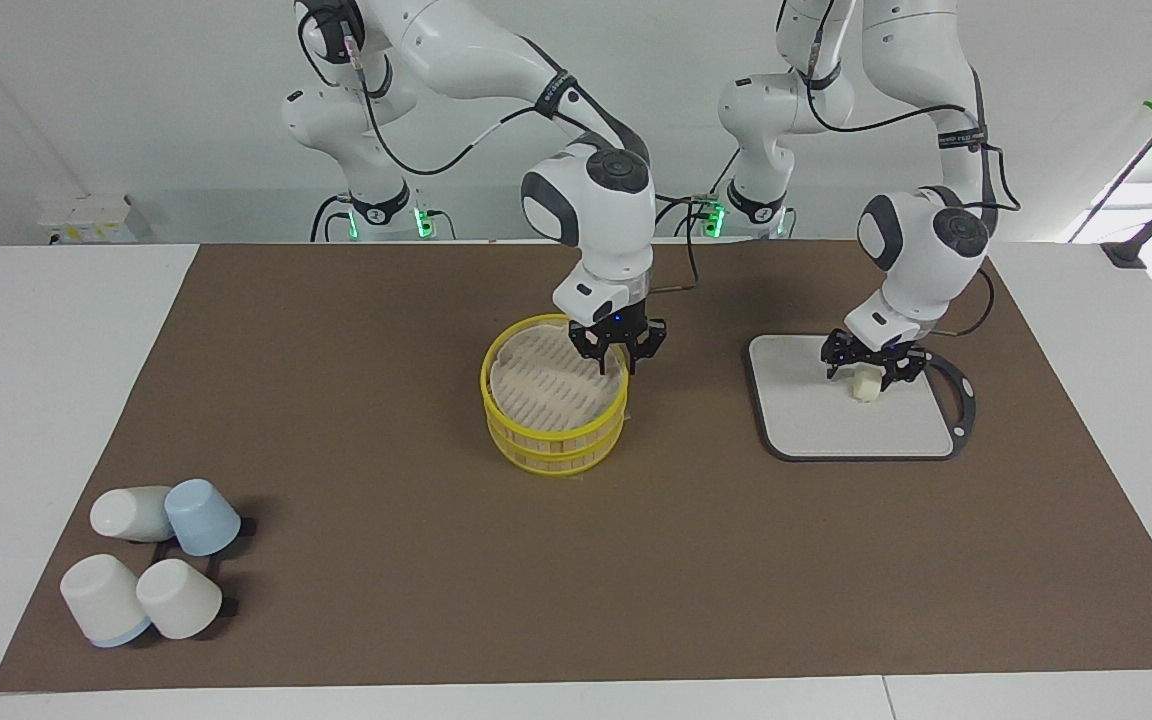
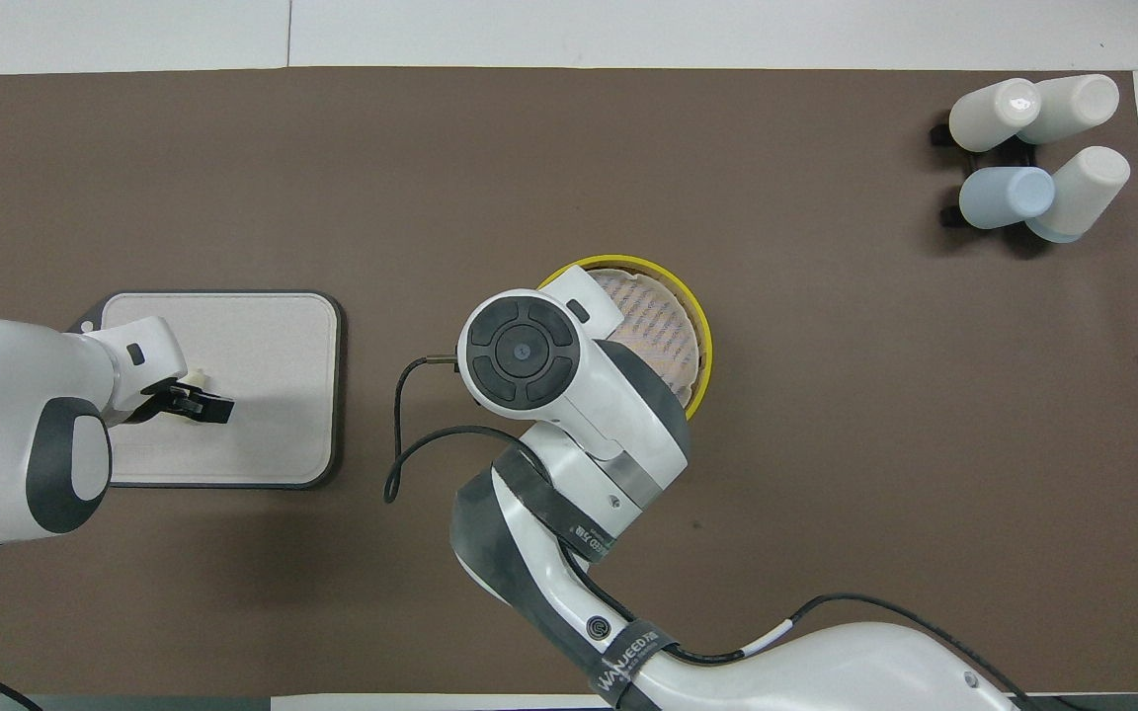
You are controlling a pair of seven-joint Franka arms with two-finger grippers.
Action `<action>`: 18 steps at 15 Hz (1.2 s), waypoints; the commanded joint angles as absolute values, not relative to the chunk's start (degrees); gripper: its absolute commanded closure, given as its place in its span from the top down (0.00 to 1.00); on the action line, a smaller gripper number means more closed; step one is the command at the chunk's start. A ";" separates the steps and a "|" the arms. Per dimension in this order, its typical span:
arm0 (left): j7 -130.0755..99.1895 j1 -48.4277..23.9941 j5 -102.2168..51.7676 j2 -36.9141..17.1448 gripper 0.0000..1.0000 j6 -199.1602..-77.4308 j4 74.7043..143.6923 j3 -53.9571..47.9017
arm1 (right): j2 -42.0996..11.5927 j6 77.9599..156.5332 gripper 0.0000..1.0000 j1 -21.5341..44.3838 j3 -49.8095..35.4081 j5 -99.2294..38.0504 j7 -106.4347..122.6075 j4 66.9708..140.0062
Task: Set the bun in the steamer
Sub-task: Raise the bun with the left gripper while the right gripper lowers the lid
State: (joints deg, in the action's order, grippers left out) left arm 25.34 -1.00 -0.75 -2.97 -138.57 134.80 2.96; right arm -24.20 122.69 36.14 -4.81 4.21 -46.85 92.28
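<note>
The bun (image 1: 866, 386) is a small cream-white lump lying on the flat grey board (image 1: 806, 420), on the side nearer the robots. My left gripper (image 1: 869, 377) is down at the bun, open, with a finger on either side of it. In the overhead view the bun (image 2: 197, 377) shows just past the left gripper (image 2: 196, 393). The steamer (image 1: 556, 425) stands in the middle of the brown mat with no lid on and a pale liner inside. My right gripper (image 1: 616, 366) is at the steamer's rim on the side toward the board. In the overhead view the right arm hides that part of the steamer (image 2: 697, 341).
Several white and blue cups (image 1: 151, 570) lie on a dark rack near the mat's corner, toward the right arm's end and farther from the robots. The board has a dark rim with a handle loop (image 1: 961, 400) toward the left arm's end.
</note>
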 commanded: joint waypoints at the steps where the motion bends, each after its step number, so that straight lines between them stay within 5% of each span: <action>1: 25.93 -0.18 -0.09 -1.85 0.39 -140.18 136.50 2.90 | -25.05 118.77 0.00 37.35 -4.66 8.42 -48.08 88.70; 4: 25.32 -0.09 -0.09 -1.93 0.32 -140.10 135.97 2.90 | -25.32 107.26 0.00 34.56 -4.31 8.97 -43.28 79.56; 7: 16.05 -1.75 -0.09 -3.77 0.33 -135.30 130.11 2.46 | -19.97 106.00 0.00 23.94 -4.39 8.26 -28.25 79.98; 13: -21.66 -20.19 -5.26 -16.50 0.33 -105.92 91.27 2.46 | -15.21 101.52 0.00 4.34 -4.48 3.35 -3.28 80.77; 16: -37.13 -29.67 -5.97 -17.84 0.33 -112.45 89.55 2.29 | -14.85 101.42 0.00 -3.14 -4.48 0.18 1.82 82.08; 18: -43.57 -36.10 -5.63 -17.93 0.33 -120.20 94.55 2.46 | -13.89 101.60 0.00 -4.92 -4.39 0.09 3.78 84.19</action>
State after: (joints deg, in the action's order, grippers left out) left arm -37.90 -30.78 -4.84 -16.41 -114.43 92.30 1.13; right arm -16.21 101.20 -3.29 -3.44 0.89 2.11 80.73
